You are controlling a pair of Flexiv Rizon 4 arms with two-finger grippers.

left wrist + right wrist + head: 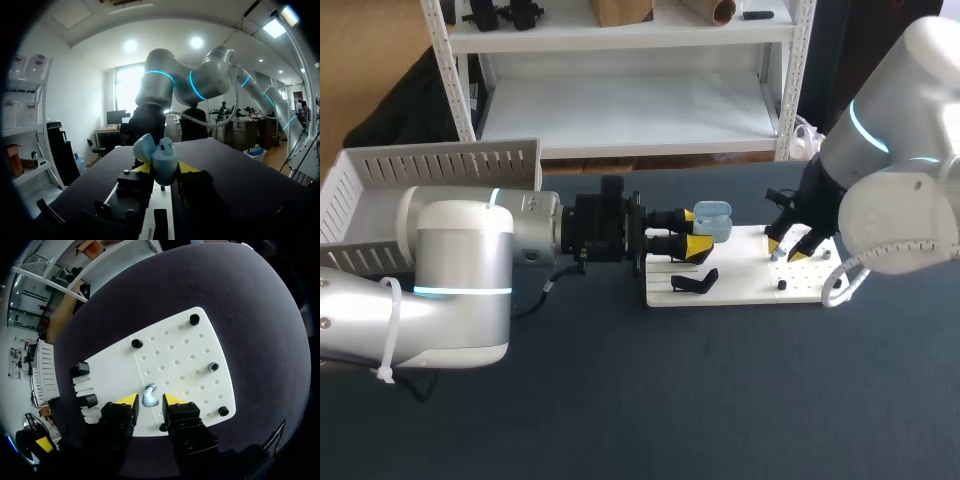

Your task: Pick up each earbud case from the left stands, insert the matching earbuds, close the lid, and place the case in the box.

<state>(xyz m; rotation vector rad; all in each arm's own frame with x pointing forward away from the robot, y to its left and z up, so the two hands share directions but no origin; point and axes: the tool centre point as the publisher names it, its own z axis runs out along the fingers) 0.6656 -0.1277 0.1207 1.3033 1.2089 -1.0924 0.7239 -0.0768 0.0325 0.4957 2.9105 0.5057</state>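
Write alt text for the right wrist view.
The right gripper grips a light blue earbud over a white perforated board, one yellow tip on each side of it. Black pegs stand on the board.

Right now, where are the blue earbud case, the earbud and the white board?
earbud case [165, 165]: left wrist view, its body.
earbud [148, 396]: right wrist view, its middle.
white board [185, 347]: right wrist view, bare surface.

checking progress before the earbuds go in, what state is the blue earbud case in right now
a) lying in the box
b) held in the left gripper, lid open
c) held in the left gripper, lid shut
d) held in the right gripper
B: the blue earbud case sits clamped between the yellow tips of the left gripper, and its lid is flipped open to one side.
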